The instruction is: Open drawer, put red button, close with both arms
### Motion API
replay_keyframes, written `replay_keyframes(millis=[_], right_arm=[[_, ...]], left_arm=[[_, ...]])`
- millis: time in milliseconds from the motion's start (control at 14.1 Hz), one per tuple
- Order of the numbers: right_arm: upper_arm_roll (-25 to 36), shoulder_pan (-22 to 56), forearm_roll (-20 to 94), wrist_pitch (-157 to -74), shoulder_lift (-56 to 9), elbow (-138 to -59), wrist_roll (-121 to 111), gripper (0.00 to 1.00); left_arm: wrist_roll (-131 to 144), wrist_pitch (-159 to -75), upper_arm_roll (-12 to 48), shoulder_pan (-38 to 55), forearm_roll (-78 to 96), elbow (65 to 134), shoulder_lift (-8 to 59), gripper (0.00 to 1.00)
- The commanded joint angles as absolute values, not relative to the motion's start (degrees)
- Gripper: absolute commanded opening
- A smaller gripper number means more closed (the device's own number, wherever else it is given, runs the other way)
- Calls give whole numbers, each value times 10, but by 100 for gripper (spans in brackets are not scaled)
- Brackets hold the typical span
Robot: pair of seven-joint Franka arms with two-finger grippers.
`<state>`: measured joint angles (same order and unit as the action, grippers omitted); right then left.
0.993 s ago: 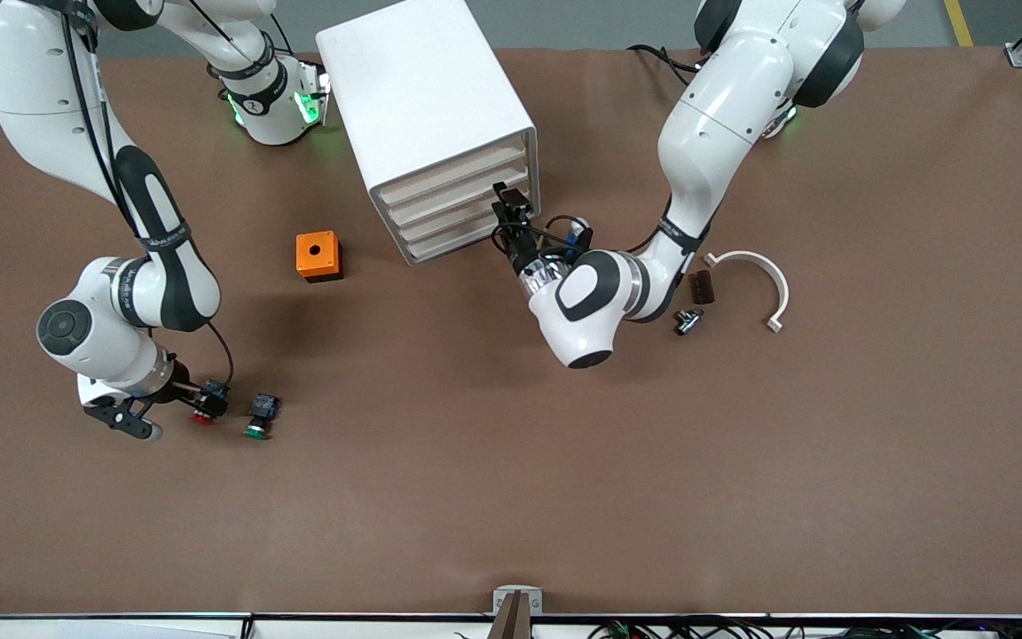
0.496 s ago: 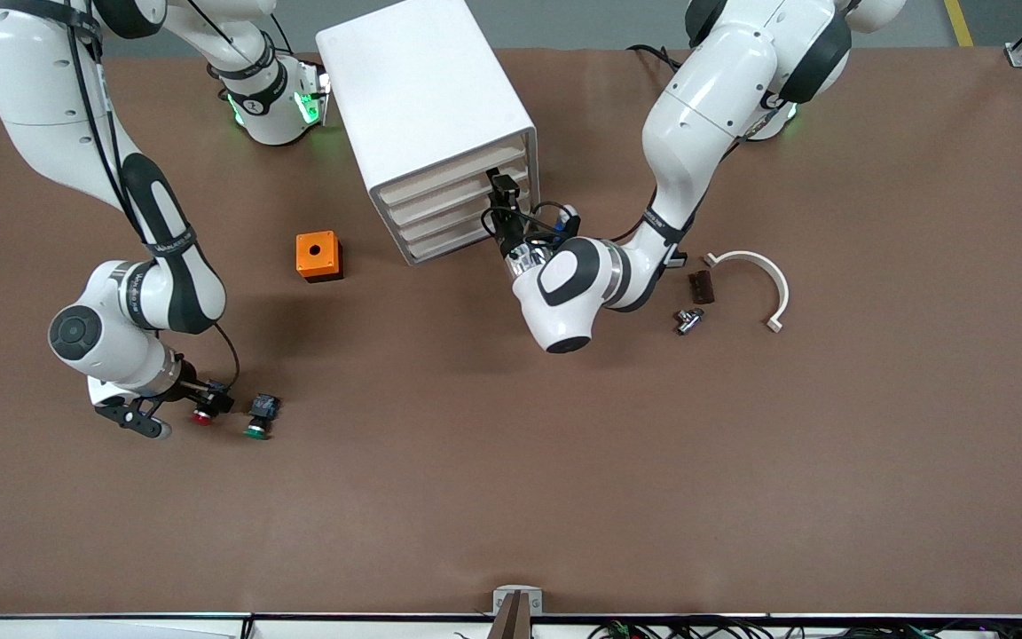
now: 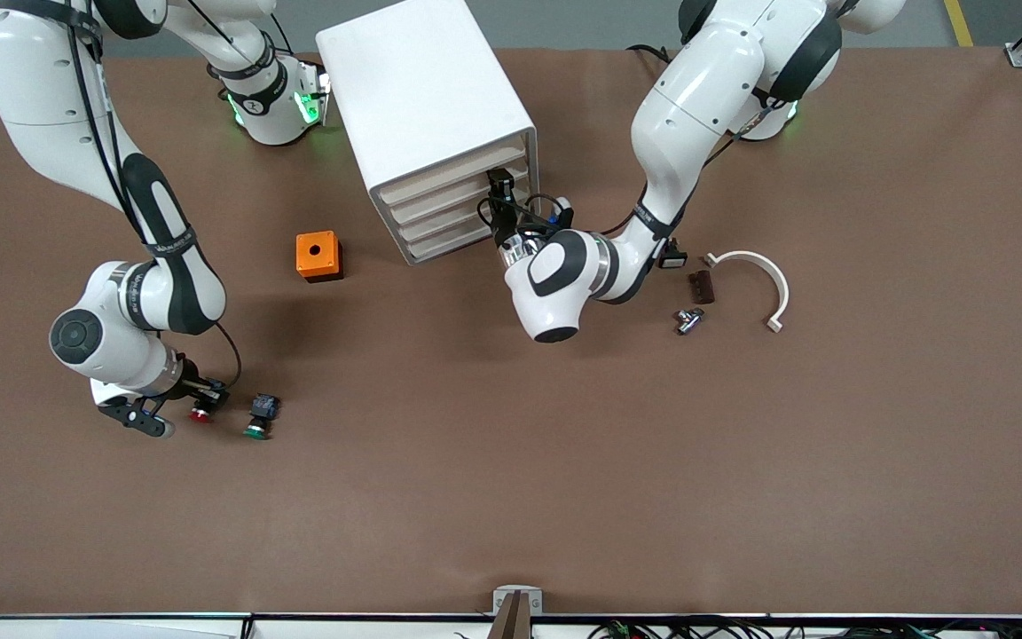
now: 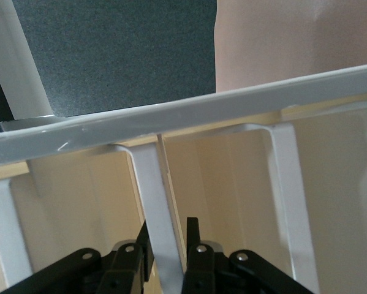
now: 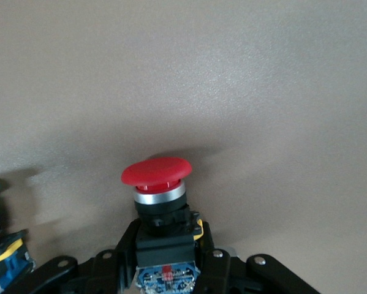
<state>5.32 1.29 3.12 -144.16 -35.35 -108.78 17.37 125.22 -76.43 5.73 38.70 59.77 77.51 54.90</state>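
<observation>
Lying on its side on the desk (image 3: 511,497) toward the right arm's end: the red button (image 3: 202,414), long axis roughly flat along the surface, red cap pointing toward the front camera and away from the wrist, blue rear part tucked back between the fingers. Gripped at the black body by the right claw (image 3: 209,399), closed on it with one finger on each flank, as seen in the right wrist view (image 5: 155,184). Just beside it, apart from the claw: a green-capped switch (image 3: 259,417), lying the same way.

Farther from the front camera, an orange box (image 3: 318,256) with a round hole on top. Next, a white drawer cabinet (image 3: 427,115), drawer fronts facing the front camera at an angle.

At the cabinet's front, the left claw (image 3: 500,191), fingers straddling a thin white horizontal handle (image 4: 158,208); seemingly pinching it, though contact hard to confirm from the wrist view.

Toward the left arm's end: a small brown block (image 3: 700,287), a metal fitting (image 3: 687,319), a white curved bracket (image 3: 759,284).
</observation>
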Motion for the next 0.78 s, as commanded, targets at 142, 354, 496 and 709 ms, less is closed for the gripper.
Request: replay_keyframes(millis=[142, 354, 496, 709], right_arm=[[50, 24, 35, -1378, -332, -1080, 202, 0], [50, 68, 36, -1338, -303, -1079, 278, 0], [50, 97, 36, -1305, -278, -1078, 337, 0], [40, 133, 41, -1267, -234, -1083, 429, 0]], left_arm=[[1256, -760, 54, 388, 598, 773, 549, 17], [1257, -761, 49, 381, 599, 773, 552, 13], [1257, -761, 47, 374, 599, 772, 553, 12], [1258, -763, 46, 359, 597, 771, 554, 12]])
